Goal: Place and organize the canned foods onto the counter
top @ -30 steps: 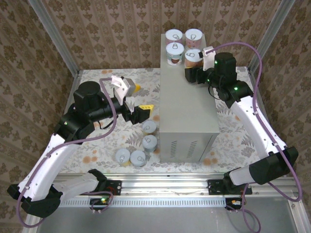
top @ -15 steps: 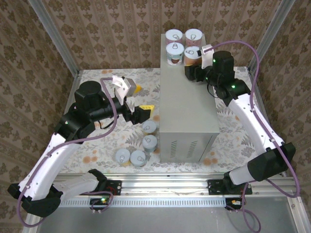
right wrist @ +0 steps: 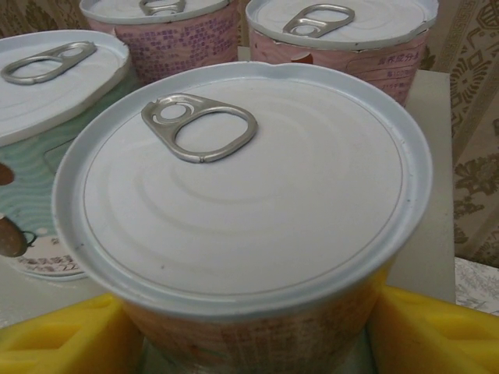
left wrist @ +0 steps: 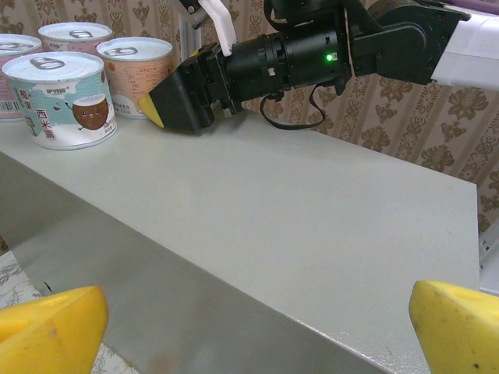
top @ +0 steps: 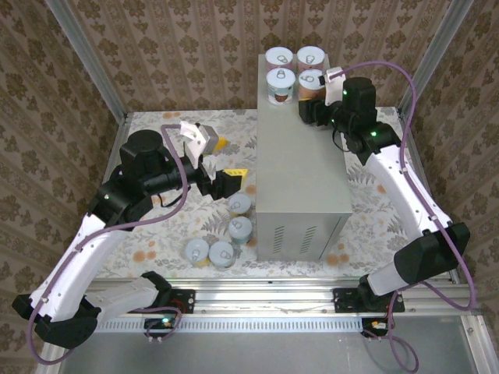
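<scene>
The counter (top: pixel 300 175) is a tall grey box. At its far end stand a pink can (top: pixel 279 57), another pink can (top: pixel 311 56) and a teal can (top: pixel 281 83). My right gripper (top: pixel 310 97) is shut on a fourth can (top: pixel 310 78) beside them; its yellow pads (right wrist: pixel 429 327) press both sides of that orange-labelled can (right wrist: pixel 242 195). Several cans (top: pixel 239 227) stand on the floral floor left of the counter. My left gripper (top: pixel 228 158) hangs open above them, at the counter's left edge (left wrist: pixel 234 296), with nothing between its fingertips (left wrist: pixel 47 327).
Patterned walls and metal frame posts (top: pixel 86 58) close in the floor on three sides. The near half of the counter top (left wrist: pixel 312 218) carries nothing. A pair of floor cans (top: pixel 209 252) sits close to the front rail.
My right gripper has pushed its can a little farther back, level with the teal can, and its jaws have narrowed. The left arm has stayed put.
</scene>
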